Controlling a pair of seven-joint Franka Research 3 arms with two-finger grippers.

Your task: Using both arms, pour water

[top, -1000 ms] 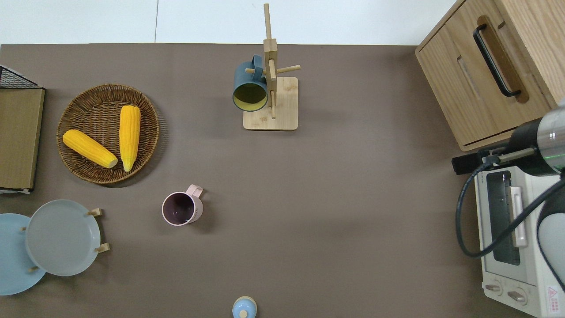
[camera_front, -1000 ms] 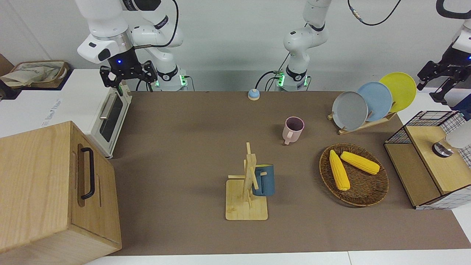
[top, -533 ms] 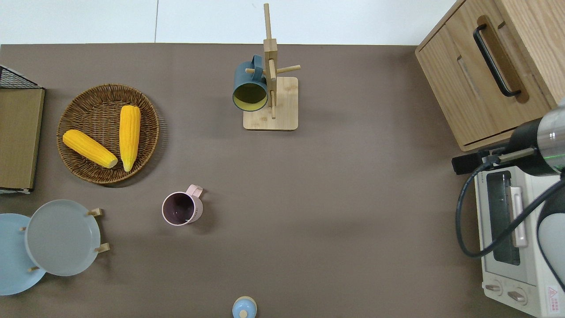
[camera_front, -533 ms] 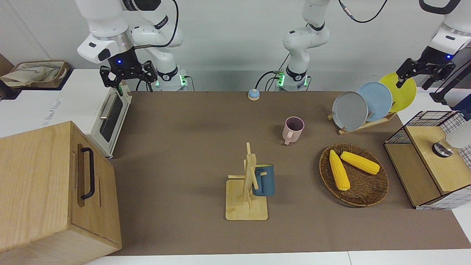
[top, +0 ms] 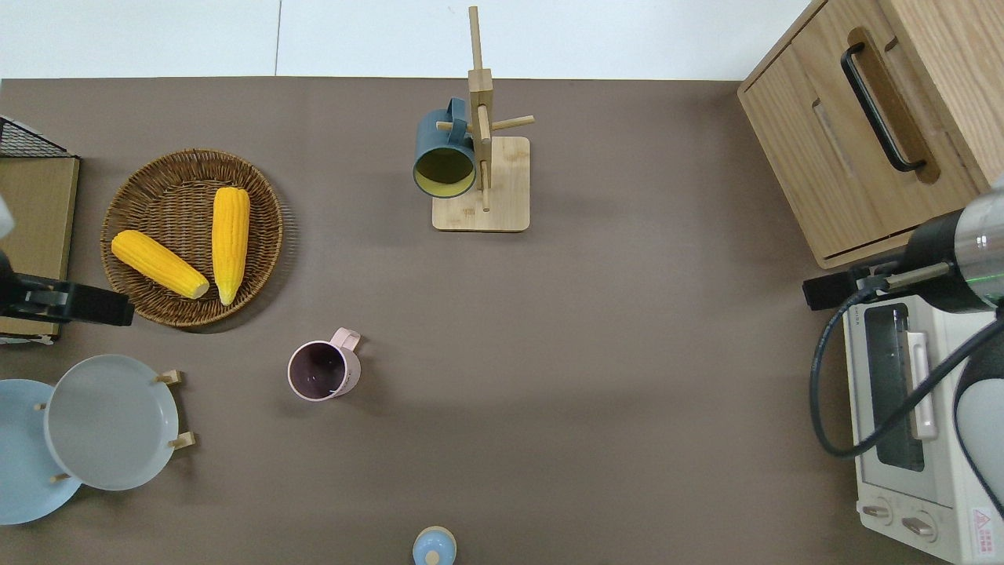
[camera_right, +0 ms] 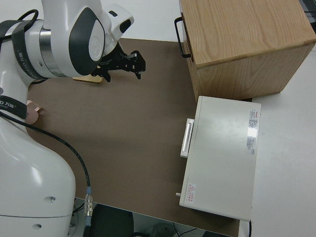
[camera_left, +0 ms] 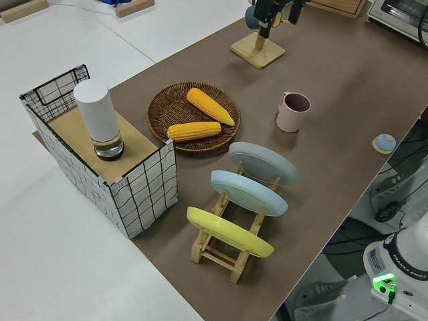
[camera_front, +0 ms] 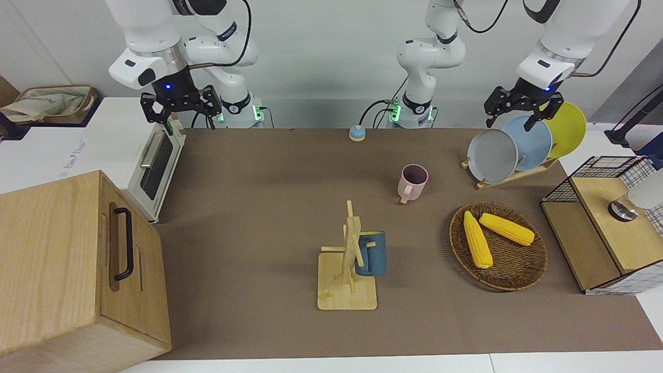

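My left gripper (camera_front: 520,109) is open and empty, up in the air. The overhead view shows it (top: 74,304) over the mat between the corn basket and the grey plate. It also shows in the left side view (camera_left: 277,13). A pink mug (camera_front: 412,182) stands upright on the brown mat (camera_front: 259,207), empty inside in the overhead view (top: 323,370). A dark blue mug (camera_front: 371,254) hangs on a wooden mug tree (camera_front: 348,280). A white cylinder (camera_left: 98,120) stands on the wire-framed shelf (camera_left: 144,190). My right arm is parked, its gripper (camera_front: 181,106) open.
A rack with grey, blue and yellow plates (camera_front: 492,155) stands near the robots. A wicker basket (camera_front: 523,269) holds two corn cobs. A white toaster oven (camera_front: 155,160) and a wooden cabinet (camera_front: 77,269) are at the right arm's end. A small blue bell (camera_front: 357,133) sits by the arm bases.
My left arm has swung in from the left arm's end of the table, and its gripper now hangs by the plate rack. The right arm has not moved.
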